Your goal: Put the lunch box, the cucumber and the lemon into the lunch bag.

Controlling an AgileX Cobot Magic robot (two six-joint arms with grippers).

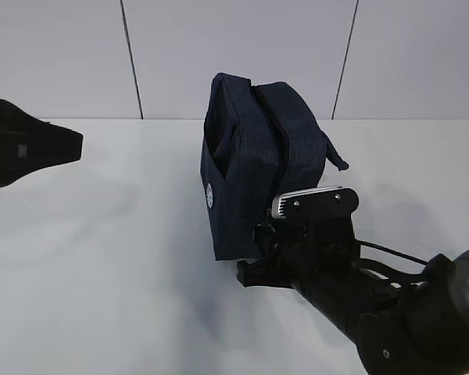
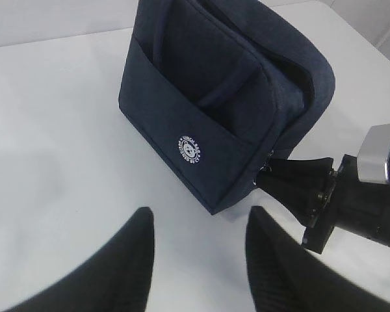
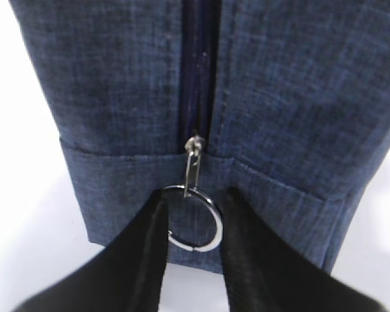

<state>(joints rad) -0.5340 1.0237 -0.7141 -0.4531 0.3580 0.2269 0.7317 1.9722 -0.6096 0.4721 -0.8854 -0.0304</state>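
Right gripper [image 3: 194, 224]: fingers flank the silver ring pull [image 3: 194, 224] at the bag's near end; whether they pinch it cannot be told.
Left gripper [image 2: 198, 250]: jaws apart, empty, short of the bag.
Lunch bag [image 1: 250, 156]: upright mid-table [image 1: 102, 258], zipper [image 3: 198, 71] closed.

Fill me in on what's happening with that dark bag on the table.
The right gripper is at the end of the boxy dark navy fabric lunch bag, its fingers on either side of the silver ring pull of the zipper; whether it grips yet is unclear. The zipper looks closed. The left gripper hovers open over the white table, holding nothing. No lunch box, cucumber or lemon is in view.
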